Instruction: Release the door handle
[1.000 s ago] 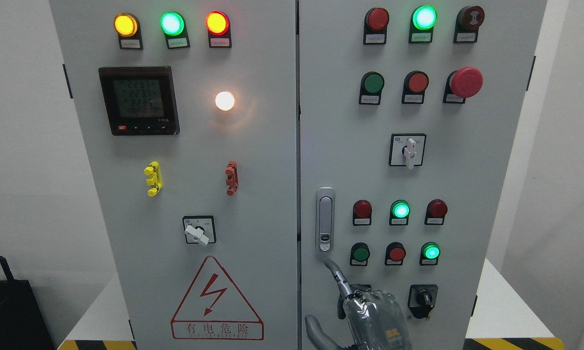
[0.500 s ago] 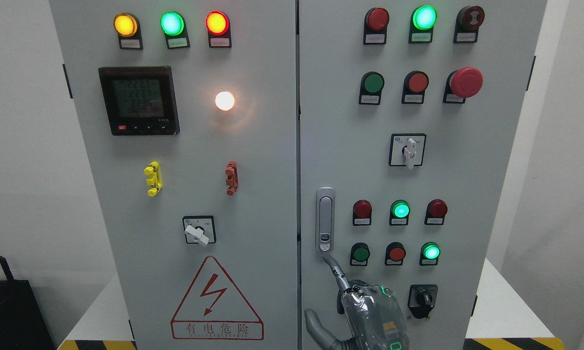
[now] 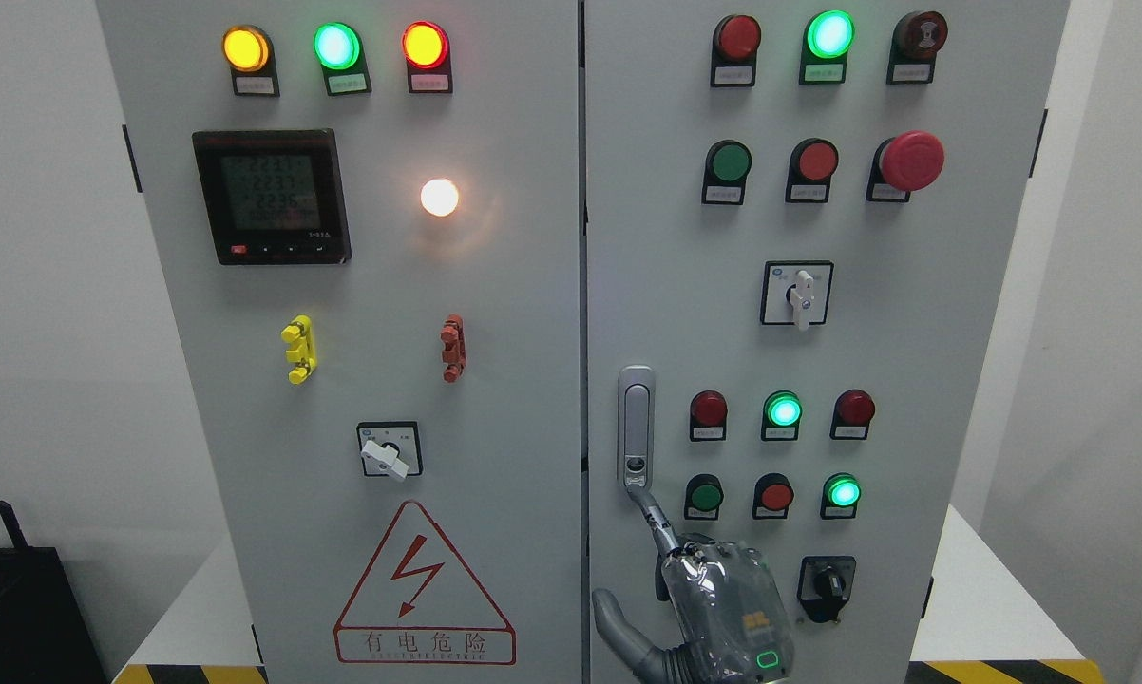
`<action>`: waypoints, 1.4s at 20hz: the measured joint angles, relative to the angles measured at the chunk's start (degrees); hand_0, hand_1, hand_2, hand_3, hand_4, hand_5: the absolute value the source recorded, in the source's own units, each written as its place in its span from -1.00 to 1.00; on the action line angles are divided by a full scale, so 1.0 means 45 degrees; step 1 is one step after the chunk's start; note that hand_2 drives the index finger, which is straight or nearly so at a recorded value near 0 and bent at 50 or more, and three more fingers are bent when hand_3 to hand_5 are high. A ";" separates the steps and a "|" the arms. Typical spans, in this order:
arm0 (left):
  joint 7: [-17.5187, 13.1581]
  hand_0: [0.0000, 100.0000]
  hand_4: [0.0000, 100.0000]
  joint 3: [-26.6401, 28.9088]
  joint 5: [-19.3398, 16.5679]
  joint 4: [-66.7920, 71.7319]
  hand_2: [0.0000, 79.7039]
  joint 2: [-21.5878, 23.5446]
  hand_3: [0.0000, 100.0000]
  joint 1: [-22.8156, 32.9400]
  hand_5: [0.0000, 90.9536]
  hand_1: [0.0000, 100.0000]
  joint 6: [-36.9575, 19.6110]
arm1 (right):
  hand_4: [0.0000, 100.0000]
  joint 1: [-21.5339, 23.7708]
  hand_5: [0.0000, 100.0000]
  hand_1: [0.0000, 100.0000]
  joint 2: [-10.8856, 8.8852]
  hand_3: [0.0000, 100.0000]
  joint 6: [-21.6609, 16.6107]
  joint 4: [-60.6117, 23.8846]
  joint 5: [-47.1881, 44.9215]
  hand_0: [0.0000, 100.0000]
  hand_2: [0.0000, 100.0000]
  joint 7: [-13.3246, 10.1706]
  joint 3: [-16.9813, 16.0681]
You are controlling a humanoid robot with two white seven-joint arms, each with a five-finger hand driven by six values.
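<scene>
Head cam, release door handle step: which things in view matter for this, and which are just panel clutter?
In play:
- door handle on the right cabinet door
- right hand, one finger stretched up to the handle's lower end

Not part of it:
- red mushroom button
- meter display
- lit white lamp
- hazard triangle sign
- white switch knob

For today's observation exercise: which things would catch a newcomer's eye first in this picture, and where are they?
Lit lamps glow along the top of the grey cabinet, and a big red mushroom button sits upper right. Low on the right door, a robot hand points one finger up at the bottom of the silver door handle.
</scene>
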 measured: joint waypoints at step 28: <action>0.0000 -0.76 -1.00 0.0000 0.0000 -0.0003 -1.00 0.0000 -1.00 0.0000 -1.00 -0.22 0.0000 | 0.63 -0.0378 0.98 -0.62 -0.0006 0.65 0.0337 0.0575 -0.0120 -0.23 -1.00 0.0000 -0.0039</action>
